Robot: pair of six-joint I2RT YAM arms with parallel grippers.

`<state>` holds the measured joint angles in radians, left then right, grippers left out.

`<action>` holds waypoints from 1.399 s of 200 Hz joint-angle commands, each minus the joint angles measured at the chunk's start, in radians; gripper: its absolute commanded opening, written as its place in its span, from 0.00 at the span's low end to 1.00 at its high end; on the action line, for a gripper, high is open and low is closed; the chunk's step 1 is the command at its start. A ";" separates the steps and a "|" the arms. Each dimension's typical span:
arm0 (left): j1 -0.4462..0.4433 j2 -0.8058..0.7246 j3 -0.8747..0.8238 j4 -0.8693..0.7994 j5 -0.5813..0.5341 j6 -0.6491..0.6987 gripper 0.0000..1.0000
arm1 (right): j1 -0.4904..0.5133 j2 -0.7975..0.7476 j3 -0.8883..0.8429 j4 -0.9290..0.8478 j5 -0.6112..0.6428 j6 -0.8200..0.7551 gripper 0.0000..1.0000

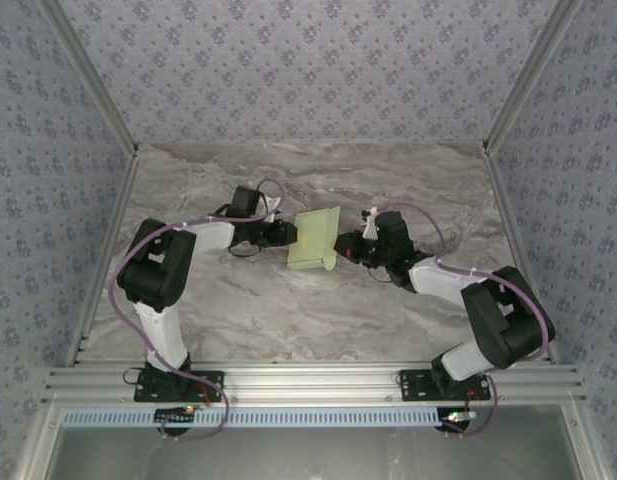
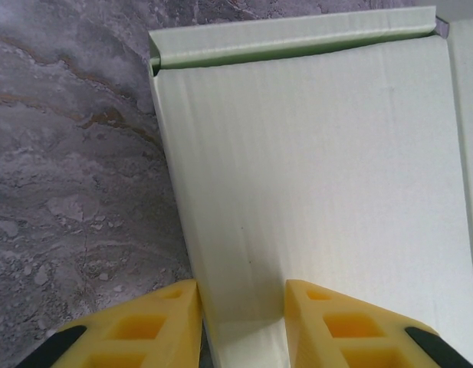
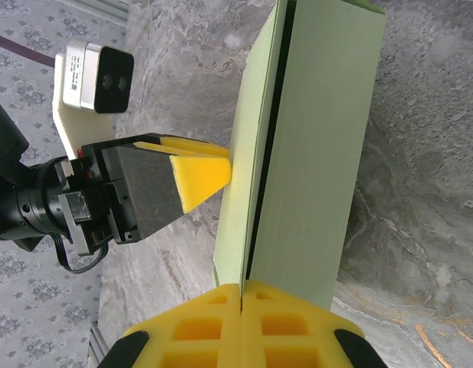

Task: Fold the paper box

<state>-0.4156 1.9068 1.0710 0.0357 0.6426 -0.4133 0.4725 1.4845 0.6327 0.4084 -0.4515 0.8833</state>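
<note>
Right wrist cam: my right gripper [image 3: 241,307] pinches the paper box [image 3: 320,153] tight. My left gripper [image 2: 242,307] straddles its edge part-open, can't tell if it's gripping. Mid-fold, I reckon the lid flap [image 2: 297,34] needs tucking next.

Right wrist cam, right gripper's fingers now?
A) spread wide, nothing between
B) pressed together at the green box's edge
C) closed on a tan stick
B: the right gripper has its yellow pads meeting with no gap at the near edge of the paper box.
</note>
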 commanded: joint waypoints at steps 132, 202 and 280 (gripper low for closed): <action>-0.057 0.049 0.015 -0.011 0.075 -0.013 0.34 | 0.031 -0.044 0.067 -0.035 0.045 -0.008 0.04; -0.058 0.037 0.019 -0.017 0.048 -0.014 0.36 | 0.049 0.003 0.079 -0.132 0.130 -0.004 0.04; -0.086 -0.279 -0.231 0.096 -0.422 -0.010 0.52 | 0.097 0.051 0.112 -0.134 0.196 0.040 0.08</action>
<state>-0.4759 1.7821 0.9516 0.0486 0.4381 -0.4320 0.5598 1.5002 0.7349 0.3481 -0.3328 0.9127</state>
